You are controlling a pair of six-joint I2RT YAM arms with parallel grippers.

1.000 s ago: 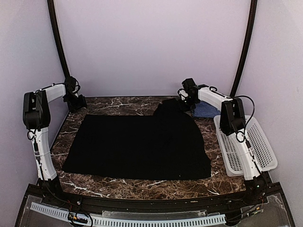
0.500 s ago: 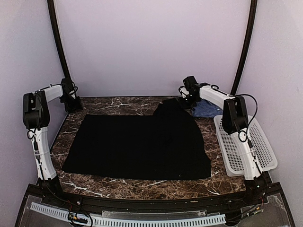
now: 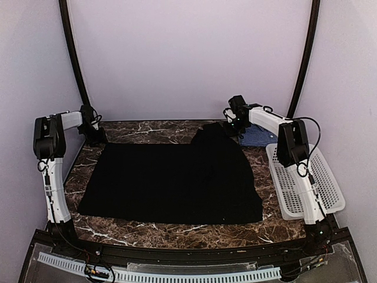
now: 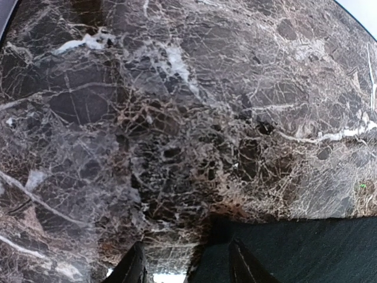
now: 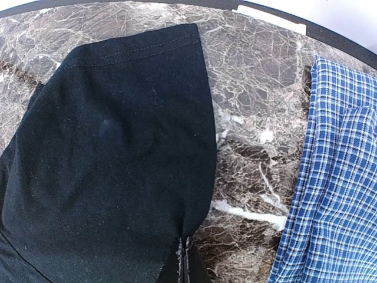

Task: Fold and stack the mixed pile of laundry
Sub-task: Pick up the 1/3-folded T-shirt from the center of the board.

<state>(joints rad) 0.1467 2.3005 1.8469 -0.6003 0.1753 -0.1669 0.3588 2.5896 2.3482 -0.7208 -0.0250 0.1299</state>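
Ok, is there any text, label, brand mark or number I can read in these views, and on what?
None readable. No print, tag or number shows on the black garment, the checked shirt, the white basket or the marble table.

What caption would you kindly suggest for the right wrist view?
Right gripper shut on black garment; checked shirt lies apart on marble table.

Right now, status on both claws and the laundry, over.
Right claw shut on black garment, far edge. Left claw open at its far left corner. Checked shirt lies apart, to the right; nothing blocking.
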